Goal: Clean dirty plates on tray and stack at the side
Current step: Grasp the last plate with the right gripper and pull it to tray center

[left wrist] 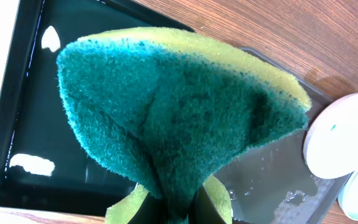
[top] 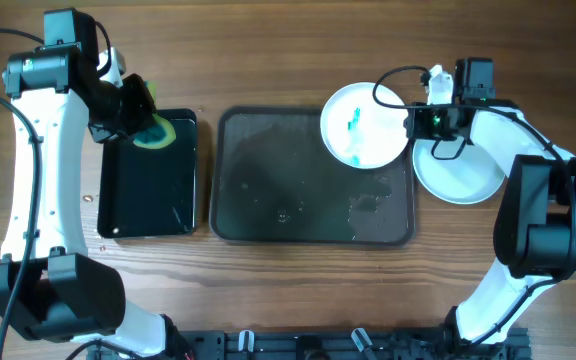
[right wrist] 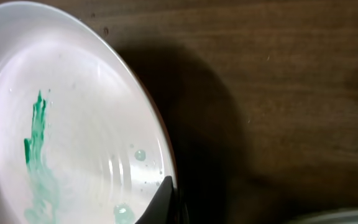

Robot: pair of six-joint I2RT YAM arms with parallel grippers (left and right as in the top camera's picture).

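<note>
A white plate (top: pixel 363 124) with teal-green smears is held over the back right corner of the large dark grey tray (top: pixel 268 190). My right gripper (top: pixel 412 120) is shut on its right rim; the right wrist view shows the plate (right wrist: pixel 73 130) and one finger (right wrist: pixel 166 205) on its rim. Another white plate (top: pixel 460 172) lies on the table right of the tray, possibly more than one stacked. My left gripper (top: pixel 133 110) is shut on a green and yellow sponge (left wrist: pixel 179 118) above the small black tray (top: pixel 148 190).
The small glossy black tray (left wrist: pixel 17 143) lies left of the large tray and holds a film of water. Water drops lie on the large tray (left wrist: pixel 272 174). The wooden table (top: pixel 288 60) surrounds both trays.
</note>
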